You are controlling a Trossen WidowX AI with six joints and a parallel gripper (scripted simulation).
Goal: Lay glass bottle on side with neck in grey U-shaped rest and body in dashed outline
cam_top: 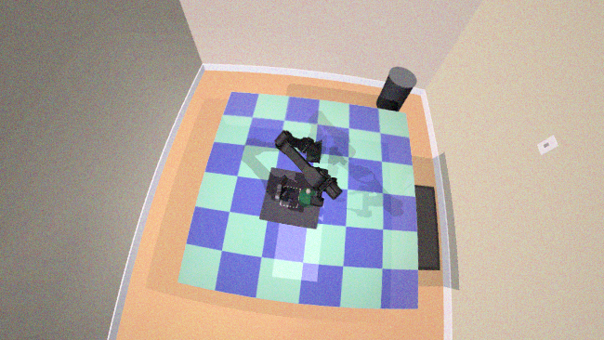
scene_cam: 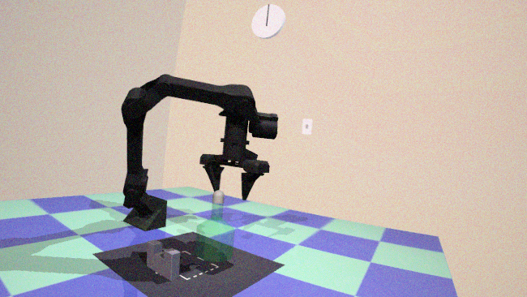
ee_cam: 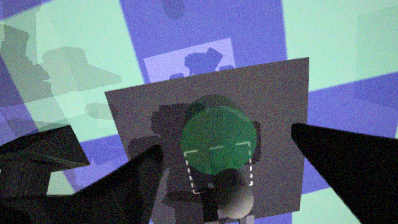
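Gripper (scene_cam: 230, 195) (ee_cam: 226, 140) wide open, holding nothing, pointed down above upright green glass bottle (cam_top: 305, 197) (scene_cam: 216, 239) (ee_cam: 218, 140), presumably for neck access.

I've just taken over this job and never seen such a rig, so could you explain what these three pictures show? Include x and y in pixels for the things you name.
The machine is one black jointed arm ending in a two-fingered gripper (scene_cam: 231, 195) (ee_cam: 226, 140). The top picture looks down from above, the exterior one from the side, and the wrist one from beside the gripper, past its fingers. On the checkered surface lies a dark mat (cam_top: 290, 220) (scene_cam: 251, 269) (ee_cam: 280, 90). On it are a grey U-shaped rest (scene_cam: 173, 265), a dashed outline and a green glass bottle (cam_top: 305, 198) (scene_cam: 216, 241) (ee_cam: 217, 140), standing upright. The gripper is open and holds nothing.
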